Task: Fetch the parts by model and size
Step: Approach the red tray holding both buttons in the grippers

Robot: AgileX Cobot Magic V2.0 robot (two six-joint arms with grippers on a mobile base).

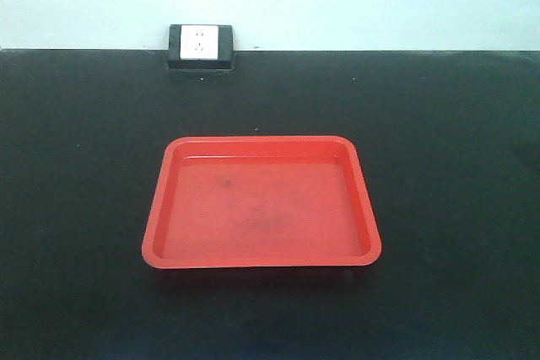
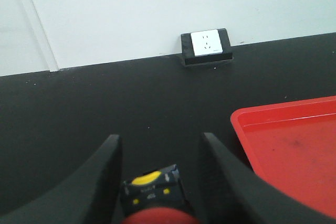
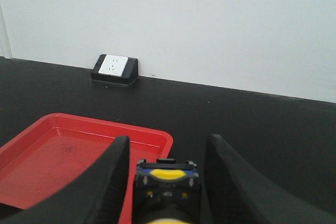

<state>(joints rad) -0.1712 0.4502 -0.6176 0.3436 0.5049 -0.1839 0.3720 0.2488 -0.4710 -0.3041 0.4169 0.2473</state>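
In the left wrist view my left gripper (image 2: 160,137) holds the red-capped push-button switch (image 2: 156,192) deep between its black fingers. The switch's dark base with yellow marks points forward, and its red cap shows at the bottom edge. In the right wrist view my right gripper (image 3: 168,138) holds the yellow-capped push-button switch (image 3: 167,182) the same way, dark base with blue forward, over the right rim of the red tray (image 3: 63,150). Neither gripper shows in the front view.
The red tray (image 1: 261,208) lies empty mid-table on the black tabletop; in the left wrist view it (image 2: 294,145) is to the right. A white socket in a black housing (image 1: 201,44) sits at the back wall and also shows in both wrist views (image 2: 206,45) (image 3: 113,66).
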